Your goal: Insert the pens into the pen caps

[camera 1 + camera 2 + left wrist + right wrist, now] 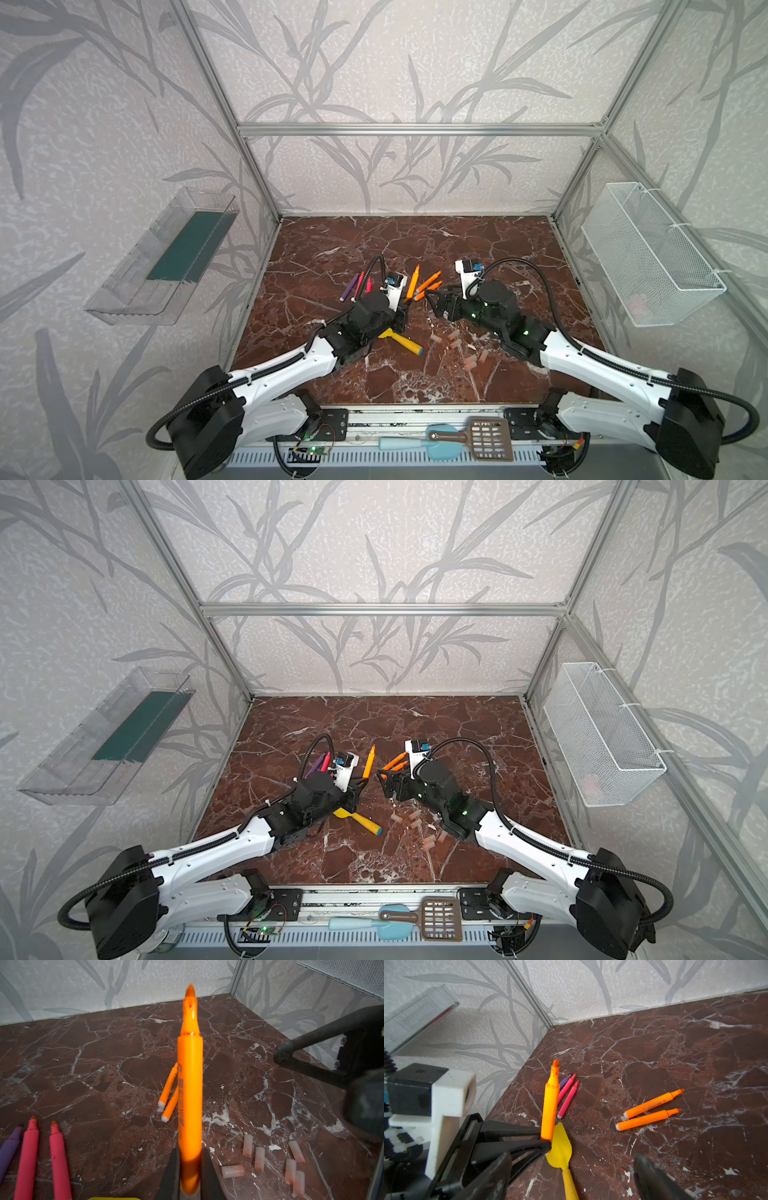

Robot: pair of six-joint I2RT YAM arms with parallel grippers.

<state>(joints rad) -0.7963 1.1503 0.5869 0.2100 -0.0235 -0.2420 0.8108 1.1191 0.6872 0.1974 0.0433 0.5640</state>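
The orange marker pen with white butt and bare pointed tip (190, 1084) is the only pen in hand. The left fingers (209, 1176) are clamped tight on its butt end, leaving the barrel and tip free beyond them. We judge this low grip deliberate, since the tip must stand clear to enter a cap. In a top view the pen (413, 282) points toward the back wall, and it appears lifted off the dark red marbled counter (498, 257). Two further orange pens (645, 1120) lie side by side on the counter just beyond it, between the two arms. Two pinkish-red pens (59, 1157) and one purple pen (8, 1151) lie in a close row on the left arm's side. None wears a cap. The six short translucent pinkish pen caps (259, 1158) lie loosely scattered on the counter beside the right forearm, apart from the resting pens, each empty. The right fingers (652, 1180) stand spread wide with nothing between them, near the held pen and facing the left fingers. We take it that this arm is about to take hold of the held pen. A yellow plastic toy shovel (560, 1147) lies beneath the left fingers; it has no part in the task and, we judge, might snag a low move.
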